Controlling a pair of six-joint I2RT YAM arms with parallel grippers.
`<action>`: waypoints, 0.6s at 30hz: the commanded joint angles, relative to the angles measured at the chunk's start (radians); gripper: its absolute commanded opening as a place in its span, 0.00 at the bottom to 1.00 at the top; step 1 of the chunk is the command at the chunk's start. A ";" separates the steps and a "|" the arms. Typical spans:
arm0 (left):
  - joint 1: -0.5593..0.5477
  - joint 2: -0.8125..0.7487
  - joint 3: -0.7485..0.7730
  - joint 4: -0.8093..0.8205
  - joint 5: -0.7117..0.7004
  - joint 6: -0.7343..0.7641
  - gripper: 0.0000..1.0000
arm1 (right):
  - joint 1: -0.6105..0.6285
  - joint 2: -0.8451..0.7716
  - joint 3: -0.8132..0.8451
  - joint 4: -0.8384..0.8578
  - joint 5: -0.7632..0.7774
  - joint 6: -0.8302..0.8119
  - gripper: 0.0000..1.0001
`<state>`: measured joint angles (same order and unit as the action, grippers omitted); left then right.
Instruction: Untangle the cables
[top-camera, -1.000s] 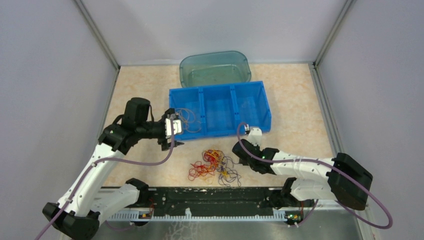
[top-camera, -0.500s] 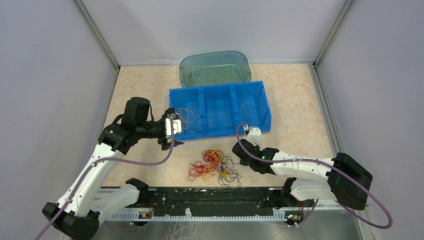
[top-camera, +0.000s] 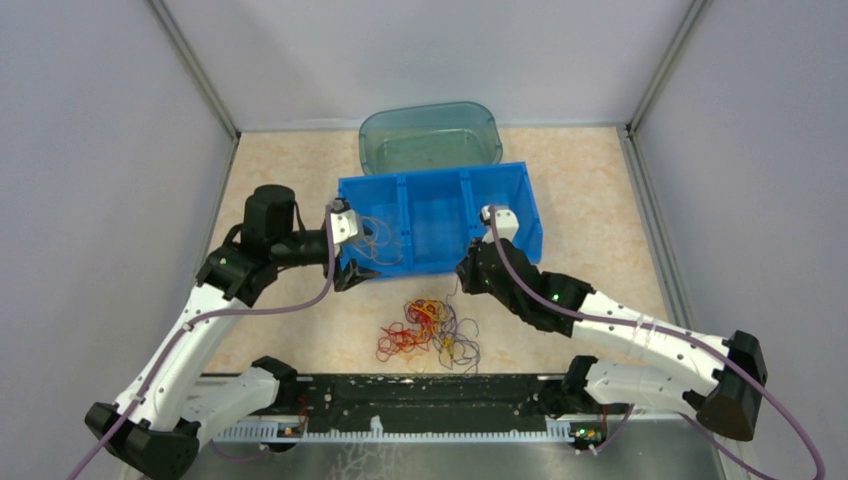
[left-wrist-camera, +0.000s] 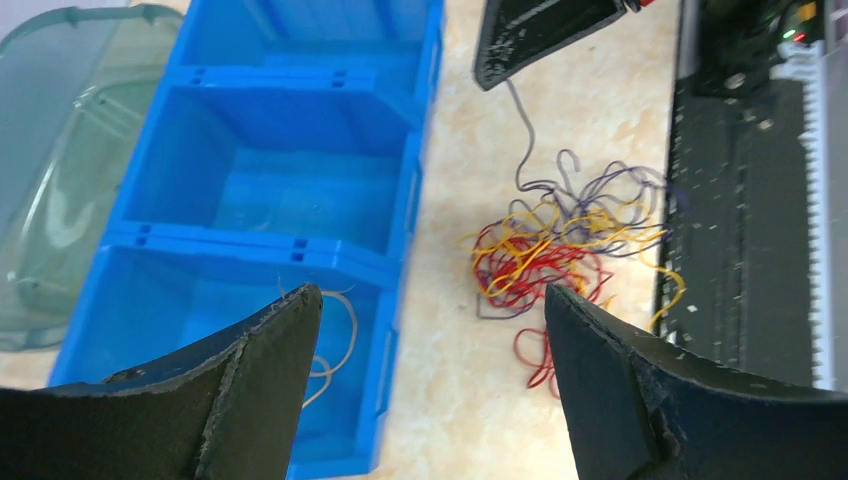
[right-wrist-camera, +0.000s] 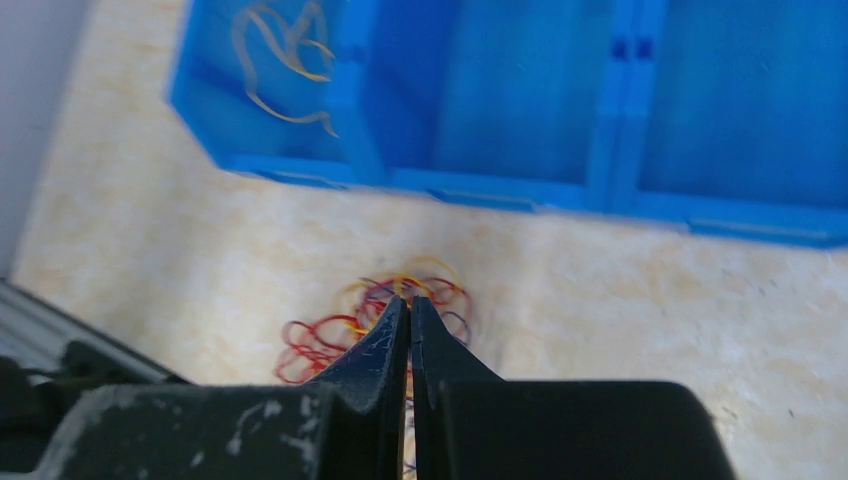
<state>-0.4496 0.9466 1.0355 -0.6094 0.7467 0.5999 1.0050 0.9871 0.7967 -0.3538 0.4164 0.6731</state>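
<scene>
The cables (top-camera: 430, 328) lie clumped on the table (top-camera: 600, 250), near the bin (top-camera: 440, 178). The right gripper (right-wrist-camera: 409, 300) is pinched tight above them. A purple strand (left-wrist-camera: 517, 140) rises into its tips, the clamped end hidden. The left gripper (left-wrist-camera: 430, 295) gapes empty near the bin's blurred edge.

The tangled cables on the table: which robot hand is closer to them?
Right. The right gripper is shut just above the cables, seemingly pinching a purple strand. The left gripper hangs open farther off, by the blue bin's near left corner.
</scene>
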 joint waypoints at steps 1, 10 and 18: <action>-0.017 0.004 0.004 0.068 0.130 -0.147 0.88 | -0.008 -0.028 0.105 0.112 -0.131 -0.107 0.00; -0.076 0.058 -0.047 0.185 0.184 -0.251 0.86 | -0.008 -0.040 0.126 0.283 -0.303 -0.057 0.00; -0.182 0.120 -0.154 0.394 0.184 -0.485 0.84 | -0.008 -0.052 0.110 0.449 -0.386 0.004 0.00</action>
<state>-0.5968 1.0557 0.9352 -0.3618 0.8997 0.2741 1.0050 0.9684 0.8738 -0.0643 0.0986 0.6399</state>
